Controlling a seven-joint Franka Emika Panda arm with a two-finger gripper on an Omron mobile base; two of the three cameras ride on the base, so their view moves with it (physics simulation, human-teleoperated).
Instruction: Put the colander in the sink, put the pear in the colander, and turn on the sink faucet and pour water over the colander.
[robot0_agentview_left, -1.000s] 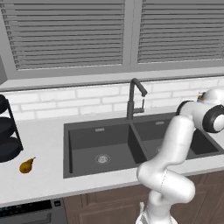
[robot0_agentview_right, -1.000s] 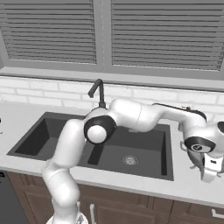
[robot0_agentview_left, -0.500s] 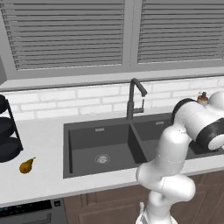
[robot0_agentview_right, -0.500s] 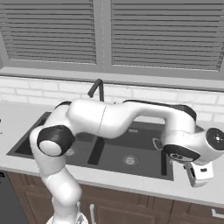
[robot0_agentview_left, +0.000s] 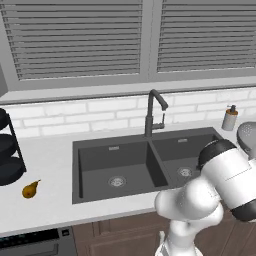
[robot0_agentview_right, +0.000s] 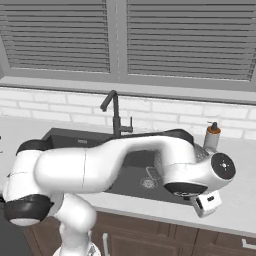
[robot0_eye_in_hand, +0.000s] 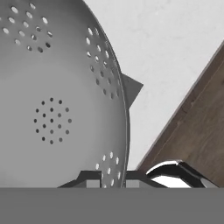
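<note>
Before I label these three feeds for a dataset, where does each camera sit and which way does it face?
Left base view: behind the arm's left, facing sink, sink faucet, pear; arm lower right.
Right base view: behind its right, same sink and faucet; arm reaches rightward across.
Hand view: on the hand, looking into the colander on the counter.
Both base views share the soap dispenser.
</note>
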